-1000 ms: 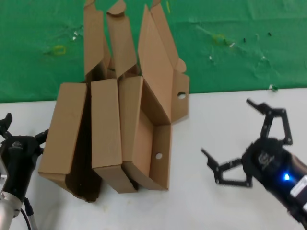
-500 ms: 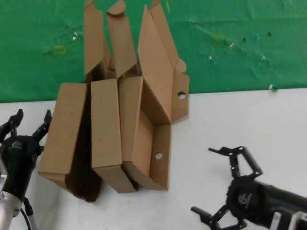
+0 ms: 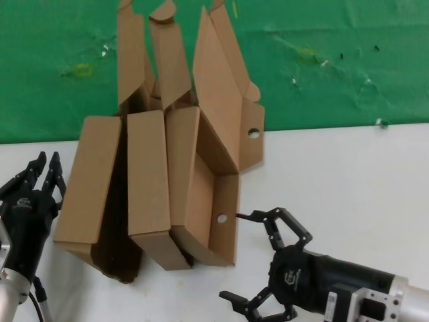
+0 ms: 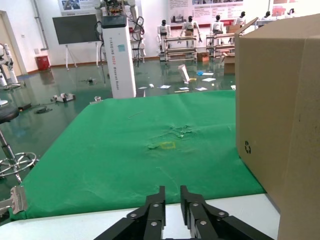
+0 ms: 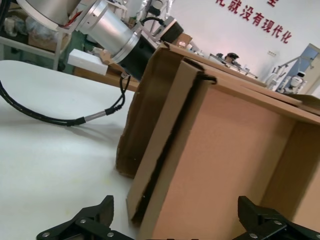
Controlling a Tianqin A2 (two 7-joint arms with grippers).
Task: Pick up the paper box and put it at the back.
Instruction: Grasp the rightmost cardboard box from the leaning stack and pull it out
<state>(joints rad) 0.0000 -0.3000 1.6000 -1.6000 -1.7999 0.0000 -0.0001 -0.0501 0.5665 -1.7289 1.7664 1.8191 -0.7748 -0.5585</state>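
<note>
The right gripper (image 3: 263, 260) was swung down and in from well out to the side of the paper box (image 3: 204, 184), ending just beside its near corner with fingers spread wide. The left gripper's fingers (image 3: 41, 171), spread before, were brought nearly together beside the leftmost box (image 3: 87, 191).

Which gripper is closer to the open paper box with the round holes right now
Right. The right gripper is open just off the paper box, at its near right corner. The left gripper sits beyond the other brown boxes, on their left side.
</note>
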